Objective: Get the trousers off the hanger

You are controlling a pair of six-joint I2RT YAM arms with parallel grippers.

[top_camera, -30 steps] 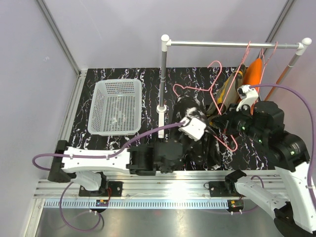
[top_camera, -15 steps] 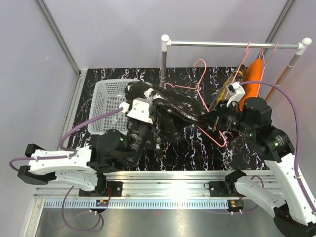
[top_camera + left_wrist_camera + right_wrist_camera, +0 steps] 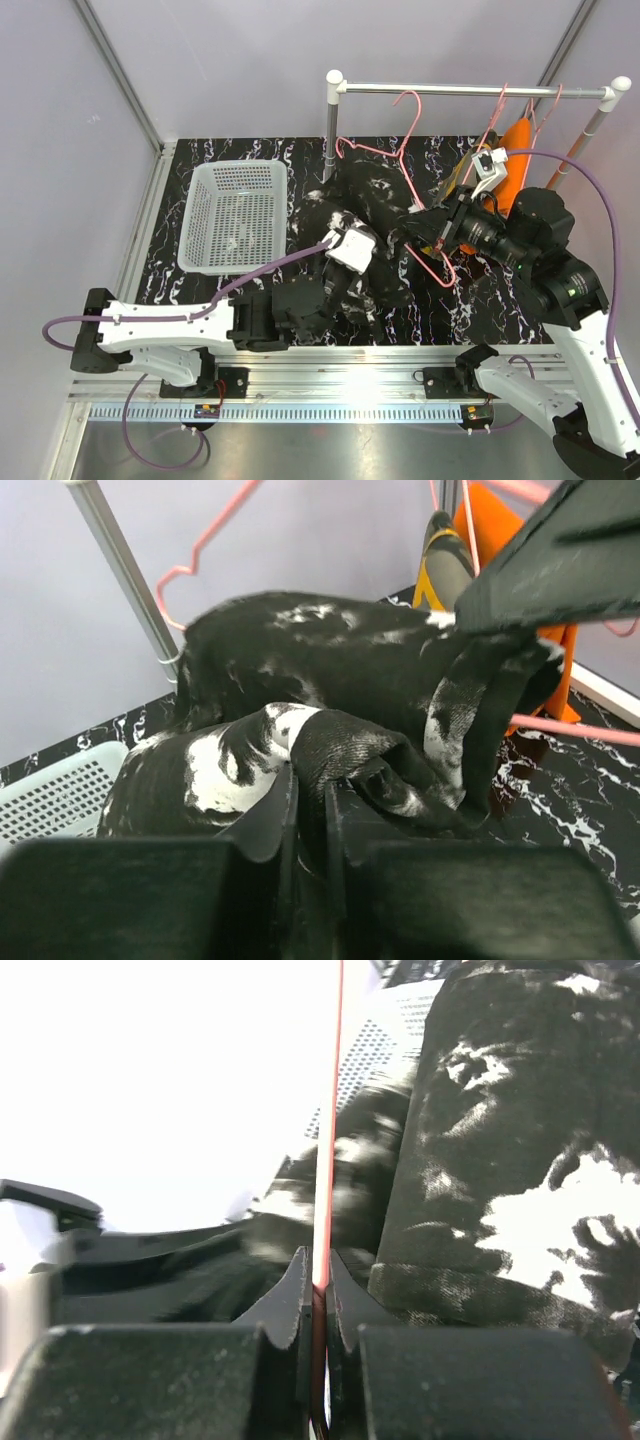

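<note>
The trousers [image 3: 375,205], the black pair with white splotches, now hang bunched above the table [image 3: 250,150] between the rack post [image 3: 327,150] and your right gripper [image 3: 415,232]. Half a second ago they were stretched out toward the basket [image 3: 235,215].

Your left gripper [image 3: 310,790] is pinching a fold of this black cloth, and the fingers are pressed together on it. It has moved back from beside the basket to a position right of it, and the cloth has slackened and bunched.

Your right gripper is clamped on the pink wire of the hanger [image 3: 331,1110], with the wire running straight up from between the fingertips. The hanger has risen since the earlier frame. Its hook now sits level with the rail [image 3: 470,90], though you cannot tell from these views whether it rests on it.

Whether the black pair is still threaded on the hanger cannot be told. One fold passes close by the wire in the left wrist view.

The camouflage pair [image 3: 460,175] and the orange pair [image 3: 515,145] hang at the right end of the rail, unchanged.
</note>
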